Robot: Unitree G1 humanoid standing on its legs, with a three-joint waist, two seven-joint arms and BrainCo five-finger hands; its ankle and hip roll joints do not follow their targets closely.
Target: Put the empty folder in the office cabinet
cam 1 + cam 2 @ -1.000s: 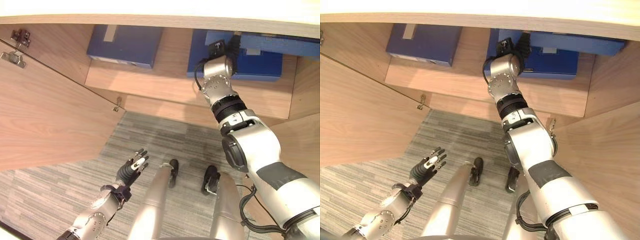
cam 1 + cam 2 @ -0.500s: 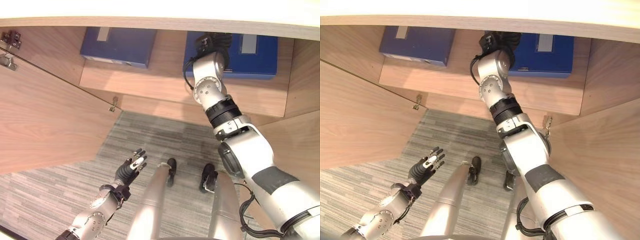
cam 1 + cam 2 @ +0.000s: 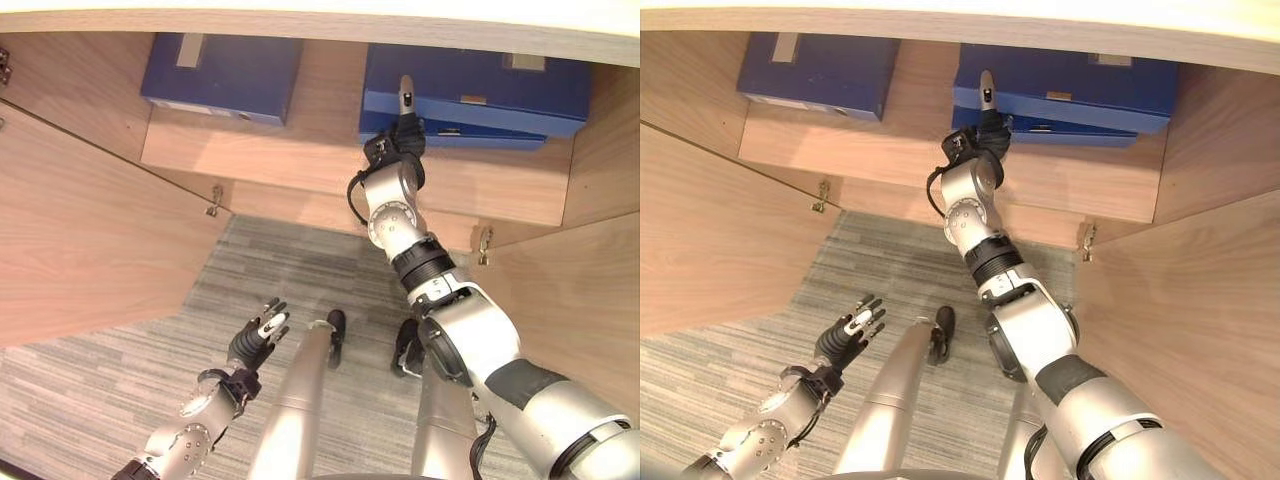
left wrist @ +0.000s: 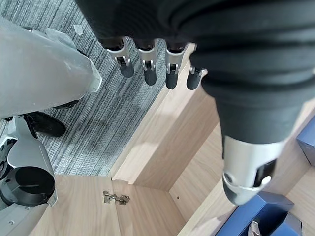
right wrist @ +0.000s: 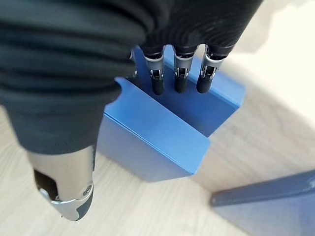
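Right hand point(image 3: 400, 135) fingers straight, holding nothing, against blue folder point(image 3: 480, 85) on cabinet shelf point(image 3: 300, 160); empty so prob light, stiff, slick — push its spine edge.

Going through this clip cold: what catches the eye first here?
The right hand reaches into the open wooden cabinet, fingers straight against the stacked blue folders on the right of the shelf. Another blue folder lies alone on the shelf's left. The left hand hangs low and open over the grey carpet, holding nothing.
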